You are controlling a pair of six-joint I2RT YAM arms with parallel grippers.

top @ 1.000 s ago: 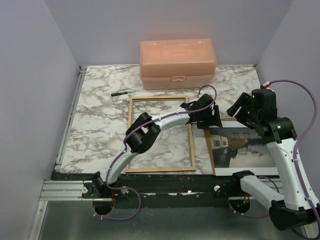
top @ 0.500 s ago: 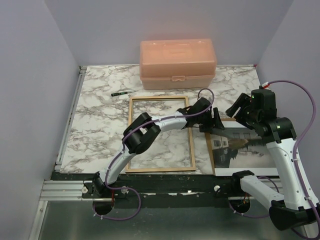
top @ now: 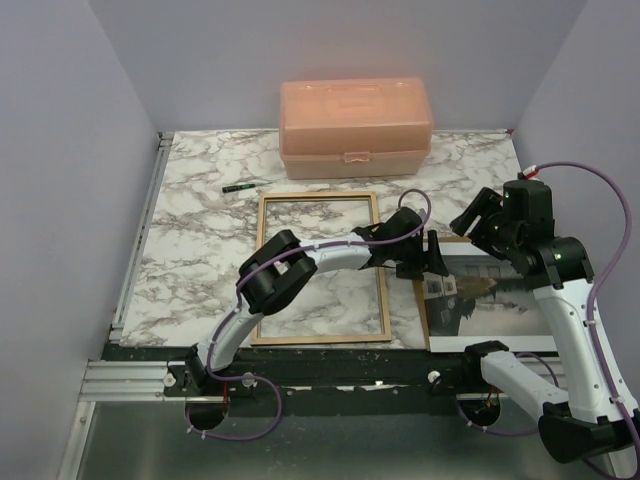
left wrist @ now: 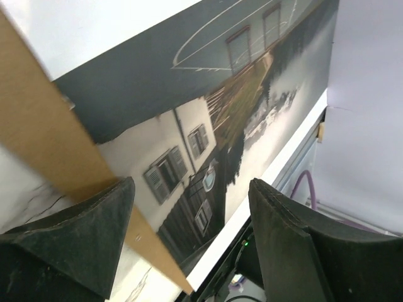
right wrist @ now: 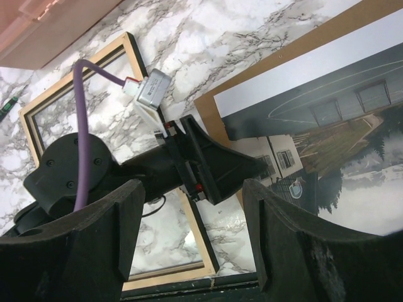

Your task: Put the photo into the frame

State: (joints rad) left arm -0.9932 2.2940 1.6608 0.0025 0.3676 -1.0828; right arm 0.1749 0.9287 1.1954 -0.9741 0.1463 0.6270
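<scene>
While the frame (top: 320, 268) lies flat on the marble table (top: 195, 240) with its light wood side up and marble showing through its middle, the one photo (top: 495, 300) is out to the frame's right, picture side up, not inside it. One photo, one frame, and one brown panel (top: 418, 300) under that photo, its edge peeking out on the side nearest the frame, with a thin strip of marble between panel and frame. Two arms are in play! The left gripper (top: 432, 255) reaches across the frame's right rail and sits over the photo's frame-side edge; from its own camera the left gripper (left wrist: 192, 185) has its jaws spread wide, with the brown strip and the printed white house showing between them and nothing clamped. Whether a fingertip (left wrist: 119, 195) touches the panel, I cannot tell. The right gripper (top: 478, 225) hangs further right of the frame, above the photo's far end, and the right gripper (right wrist: 192, 185) shows its jaws wide apart too, holding nothing, looking down on the left arm. Beyond the frame's far side stands one salmon plastic box (top: 355, 128), lid down, and near the frame's far left corner lies one small dark pen (top: 238, 187).
</scene>
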